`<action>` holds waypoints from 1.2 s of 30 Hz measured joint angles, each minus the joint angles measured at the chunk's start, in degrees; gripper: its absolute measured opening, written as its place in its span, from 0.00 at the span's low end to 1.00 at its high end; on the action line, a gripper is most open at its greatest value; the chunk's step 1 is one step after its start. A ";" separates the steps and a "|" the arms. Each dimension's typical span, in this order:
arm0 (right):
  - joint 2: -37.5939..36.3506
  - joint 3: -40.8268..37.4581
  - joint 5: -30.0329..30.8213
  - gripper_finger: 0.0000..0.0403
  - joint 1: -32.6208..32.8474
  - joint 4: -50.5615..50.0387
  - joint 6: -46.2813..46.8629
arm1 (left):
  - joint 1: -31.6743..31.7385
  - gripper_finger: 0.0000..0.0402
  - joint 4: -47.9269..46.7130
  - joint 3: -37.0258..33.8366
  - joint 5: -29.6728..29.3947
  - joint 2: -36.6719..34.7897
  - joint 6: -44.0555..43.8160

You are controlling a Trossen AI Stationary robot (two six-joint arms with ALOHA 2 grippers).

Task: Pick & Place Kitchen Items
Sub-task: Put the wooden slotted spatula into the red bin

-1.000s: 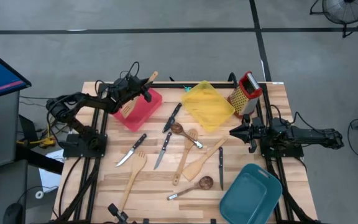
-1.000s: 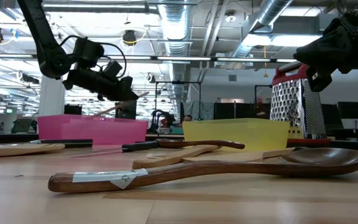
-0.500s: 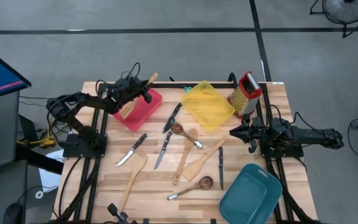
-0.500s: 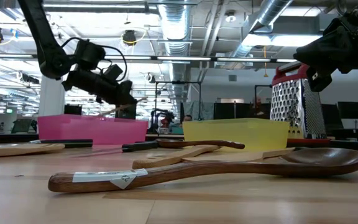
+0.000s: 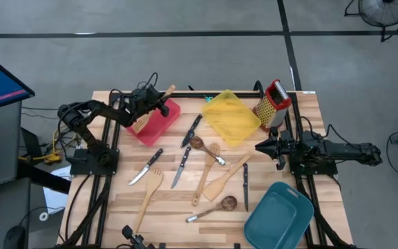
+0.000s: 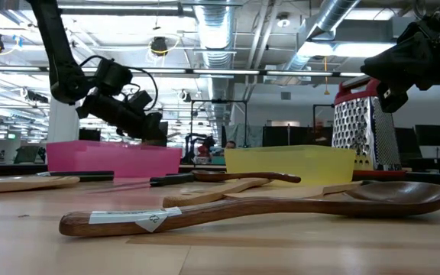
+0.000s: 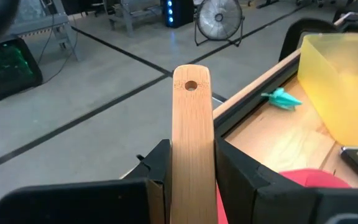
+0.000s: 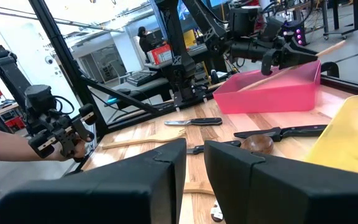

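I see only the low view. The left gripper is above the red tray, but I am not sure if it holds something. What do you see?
Observer: The left gripper is shut on a wooden spatula, gripping its handle.
Operator: Where is the blade of it?
Observer: From above, the blade is over the red tray. I cannot tell whether it touches the tray.
Operator: And where exactly is the right gripper over the table?
Observer: The right gripper hangs between the yellow tray and the teal tray, pointing toward the table's middle.
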 joint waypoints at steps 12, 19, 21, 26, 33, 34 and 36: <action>0.02 0.00 0.00 0.18 -0.02 0.02 0.00 | 0.04 0.18 0.07 0.02 0.04 -0.42 1.37; 0.00 -0.02 0.00 0.18 0.00 0.02 0.00 | 0.04 0.18 -0.07 0.02 0.07 -0.42 1.49; 0.01 -0.02 0.01 0.18 0.00 0.01 -0.01 | 0.04 0.18 -0.07 0.02 0.07 -0.42 1.64; 0.02 -0.02 0.00 0.18 0.00 0.00 0.00 | 0.04 0.18 -0.20 0.02 0.11 -0.42 1.84; 0.00 0.00 0.00 0.18 -0.01 0.01 0.00 | 0.05 0.18 -0.71 0.04 0.42 0.78 1.94; 0.01 0.00 0.02 0.18 -0.01 0.02 0.00 | 0.04 0.18 -0.92 0.02 0.42 1.17 1.88; 0.00 0.00 0.01 0.18 0.00 0.00 -0.01 | 0.02 0.18 -0.80 0.02 0.42 1.44 1.76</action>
